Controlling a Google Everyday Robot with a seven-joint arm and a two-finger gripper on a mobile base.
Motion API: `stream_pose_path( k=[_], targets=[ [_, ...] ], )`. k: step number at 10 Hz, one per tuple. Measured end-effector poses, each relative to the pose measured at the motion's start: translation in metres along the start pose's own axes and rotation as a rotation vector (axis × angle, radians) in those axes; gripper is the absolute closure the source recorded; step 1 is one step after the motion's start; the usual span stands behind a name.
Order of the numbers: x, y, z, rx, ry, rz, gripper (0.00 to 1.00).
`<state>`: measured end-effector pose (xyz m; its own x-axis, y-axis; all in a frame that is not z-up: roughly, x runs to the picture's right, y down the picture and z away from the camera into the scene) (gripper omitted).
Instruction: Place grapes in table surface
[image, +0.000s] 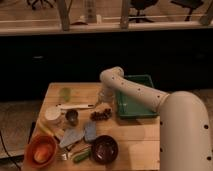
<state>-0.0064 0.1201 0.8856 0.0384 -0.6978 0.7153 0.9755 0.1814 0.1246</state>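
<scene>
The grapes (101, 114), a small dark bunch, lie on the light wooden slatted table surface (135, 132) near its middle, just left of the green tray. My gripper (104, 98) hangs from the white arm directly above and slightly behind the grapes, close to them. I cannot tell whether it touches the bunch.
A green tray (134, 102) sits at the right rear, under the arm. A dark maroon bowl (105, 149) and an orange bowl (41, 151) stand at the front. A white cup (52, 114), a metal cup (72, 117), grey-blue pieces (90, 131) and a long white utensil (75, 106) lie to the left.
</scene>
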Motion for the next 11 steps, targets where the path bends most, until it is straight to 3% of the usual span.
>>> stream_pose_path(
  k=[11],
  targets=[
    [0.0006, 0.0014, -0.0013, -0.002, -0.005, -0.010, 0.20]
  ],
)
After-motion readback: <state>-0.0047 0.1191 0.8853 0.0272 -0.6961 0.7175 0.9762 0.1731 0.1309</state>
